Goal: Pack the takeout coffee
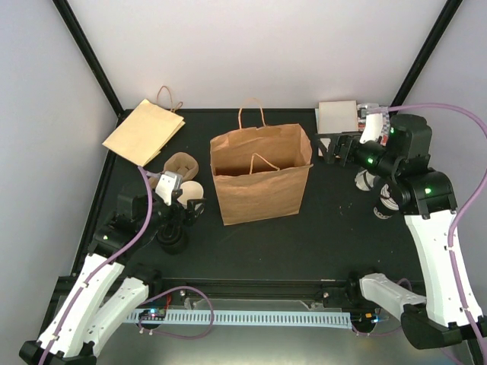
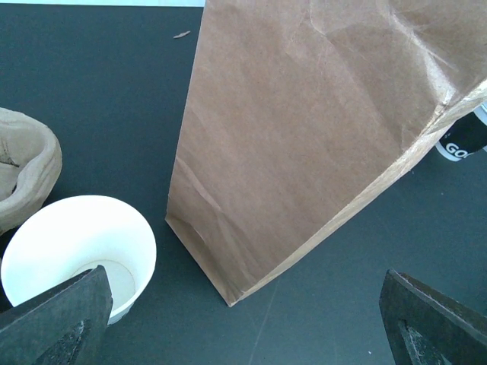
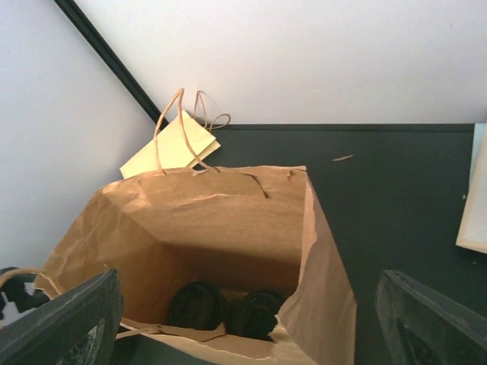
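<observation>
The upright cup [image 2: 76, 243] is seen toward the left side of the left end effector [image 2: 243, 308], which is spread open and nearer.

Top view high overhead, left wrist low beside paper bag [image 2: 304, 137], right wrist peering down into same bag

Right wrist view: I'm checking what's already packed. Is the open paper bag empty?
No, two dark round items lie at the bottom of the open paper bag.
</observation>
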Robot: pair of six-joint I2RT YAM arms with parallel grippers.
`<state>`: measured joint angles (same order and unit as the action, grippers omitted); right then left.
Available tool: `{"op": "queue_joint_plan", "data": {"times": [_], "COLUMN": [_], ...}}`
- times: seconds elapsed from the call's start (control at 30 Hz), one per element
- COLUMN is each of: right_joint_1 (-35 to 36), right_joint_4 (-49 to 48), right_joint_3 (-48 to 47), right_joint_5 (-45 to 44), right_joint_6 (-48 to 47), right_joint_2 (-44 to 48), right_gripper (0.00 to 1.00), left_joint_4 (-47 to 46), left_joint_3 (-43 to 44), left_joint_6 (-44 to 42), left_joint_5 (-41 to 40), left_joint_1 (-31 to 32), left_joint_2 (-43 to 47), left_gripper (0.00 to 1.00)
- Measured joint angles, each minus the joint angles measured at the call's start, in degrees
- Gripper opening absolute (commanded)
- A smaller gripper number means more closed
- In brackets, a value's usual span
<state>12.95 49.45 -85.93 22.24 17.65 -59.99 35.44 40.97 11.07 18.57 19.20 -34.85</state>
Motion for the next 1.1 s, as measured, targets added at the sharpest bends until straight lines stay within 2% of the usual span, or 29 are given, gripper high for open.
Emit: {"op": "queue_joint_plan", "data": {"times": [0.17,0.5,0.8,0.93,1.1], "right_joint_1": [0.0,0.09,0.11,0.11,0.11], "right_joint_4": [-4.59,-20.11,-27.89,-29.94,-35.3], "right_joint_3": [6.64,29.79,40.89,46.03,54.9], "right_joint_5": [-1.14,-2.64,-8.96,-11.23,-10.8], "right_joint_6": [0.04,-1.33,-3.19,-3.45,-6.19], "right_joint_2": [4.0,20.28,28.74,31.01,35.04], "right_gripper": [0.99,1.0,1.0,1.0,1.0], "left_joint_4": [-0.35,-0.81,-3.89,-7.52,-10.19], "left_joint_3": [-0.31,-0.42,-0.94,-3.56,-7.04], "left_joint_6": [-0.02,-0.09,-0.37,-0.39,-2.01], "left_joint_5": [0.02,-1.36,-8.59,-13.94,-17.9], "left_joint_1": [0.0,0.0,0.0,0.0,0.0], "left_joint_2": [0.74,2.38,9.73,13.79,14.49], "left_gripper": [0.99,0.99,0.99,0.99,0.99]}}
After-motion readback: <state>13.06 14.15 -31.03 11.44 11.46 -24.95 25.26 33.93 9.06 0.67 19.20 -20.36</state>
